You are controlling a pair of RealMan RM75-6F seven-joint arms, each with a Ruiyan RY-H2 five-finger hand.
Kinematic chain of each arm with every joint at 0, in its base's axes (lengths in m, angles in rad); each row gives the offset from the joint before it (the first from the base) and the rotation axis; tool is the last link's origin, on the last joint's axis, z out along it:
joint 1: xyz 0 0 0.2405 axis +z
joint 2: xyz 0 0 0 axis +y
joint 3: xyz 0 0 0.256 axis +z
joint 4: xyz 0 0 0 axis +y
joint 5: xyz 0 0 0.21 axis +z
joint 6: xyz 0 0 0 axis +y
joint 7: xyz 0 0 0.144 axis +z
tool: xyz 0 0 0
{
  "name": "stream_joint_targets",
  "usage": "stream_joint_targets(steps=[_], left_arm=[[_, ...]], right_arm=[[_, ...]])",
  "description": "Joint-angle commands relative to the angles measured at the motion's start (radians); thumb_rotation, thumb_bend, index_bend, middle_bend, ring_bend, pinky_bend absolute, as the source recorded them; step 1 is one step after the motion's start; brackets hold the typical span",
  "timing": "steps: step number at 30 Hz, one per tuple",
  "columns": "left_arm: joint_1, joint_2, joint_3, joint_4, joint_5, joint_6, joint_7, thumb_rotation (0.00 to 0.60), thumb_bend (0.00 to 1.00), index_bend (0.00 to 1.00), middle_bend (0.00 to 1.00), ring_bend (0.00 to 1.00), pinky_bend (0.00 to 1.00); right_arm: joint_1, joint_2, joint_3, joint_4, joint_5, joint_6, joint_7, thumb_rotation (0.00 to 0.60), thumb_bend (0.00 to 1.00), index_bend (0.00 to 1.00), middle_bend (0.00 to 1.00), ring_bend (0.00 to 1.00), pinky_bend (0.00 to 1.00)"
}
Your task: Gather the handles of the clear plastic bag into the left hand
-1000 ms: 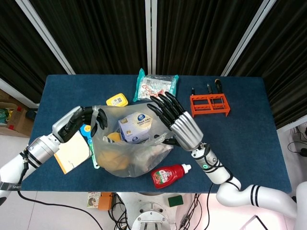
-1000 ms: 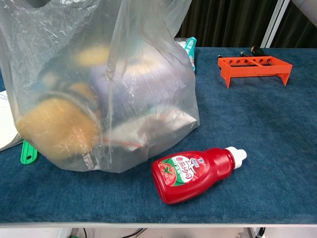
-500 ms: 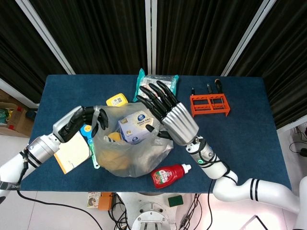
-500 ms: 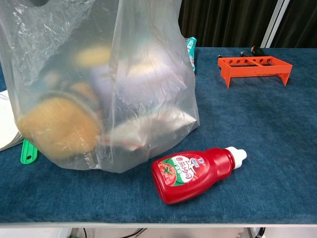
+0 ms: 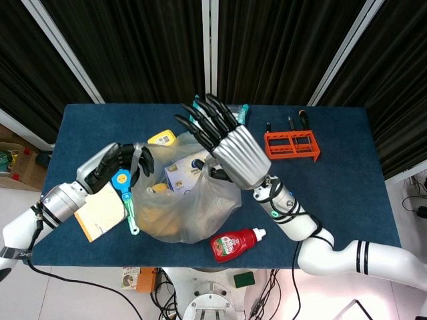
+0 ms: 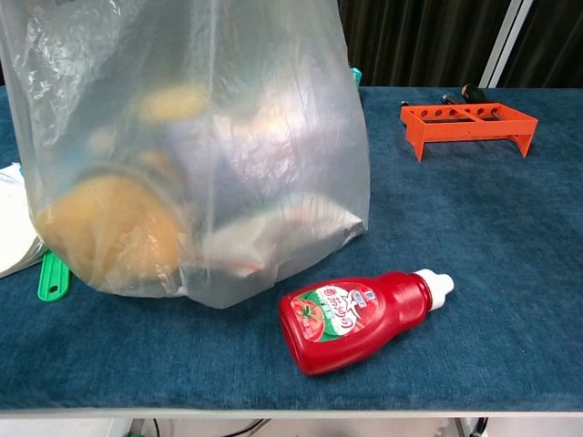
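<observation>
Dark blue table [image 5: 347, 193] carrying clear plastic bag [image 5: 183, 210], standing filled between my hands. Left hand [image 5: 117, 163] curling round left handle [image 5: 138, 155]. Right hand [image 5: 223, 150] pinching right handle (other fingers splayed), lying right of left hand.

The left hand [image 5: 120, 162] is seen at the left of the head view, its dark fingers [image 5: 143, 160] curled inward and closed around one handle of the clear plastic bag [image 5: 183, 207]. Its silver forearm is extended back toward the lower left corner. The right hand [image 5: 223, 143] is raised high near the middle, palm turned away, with its black fingers [image 5: 200, 120] spread and pointed up and to the left; its thumb is pressed at the bag's right handle. Neither hand is shown in the chest view.
</observation>
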Motion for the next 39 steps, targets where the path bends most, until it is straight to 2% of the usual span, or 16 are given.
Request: stream_joint_targets(steps=[1, 19, 32, 39], left_arm=[[-0.007, -0.004, -0.005, 0.003, -0.007, -0.009, -0.002, 0.073, 0.01, 0.46, 0.50, 0.50, 0.70], [-0.043, -0.038, -0.069, -0.027, -0.094, -0.031, 0.023, 0.068, 0.01, 0.45, 0.50, 0.50, 0.69], [-0.018, -0.128, -0.136, -0.084, -0.269, 0.034, 0.135, 0.060, 0.01, 0.43, 0.47, 0.48, 0.67], [0.000, -0.125, -0.159, -0.103, -0.262, 0.015, 0.133, 0.070, 0.01, 0.40, 0.44, 0.45, 0.65]], right_arm=[[0.021, 0.016, 0.019, -0.012, 0.033, -0.017, -0.019, 0.600, 0.24, 0.00, 0.00, 0.00, 0.00], [0.115, 0.039, 0.038, -0.047, 0.175, -0.052, -0.063, 0.600, 0.24, 0.00, 0.00, 0.00, 0.00], [0.161, 0.038, 0.037, -0.038, 0.239, -0.038, -0.079, 0.600, 0.24, 0.00, 0.00, 0.00, 0.00], [0.195, 0.024, 0.038, -0.012, 0.271, -0.038, -0.090, 0.600, 0.24, 0.00, 0.00, 0.00, 0.00]])
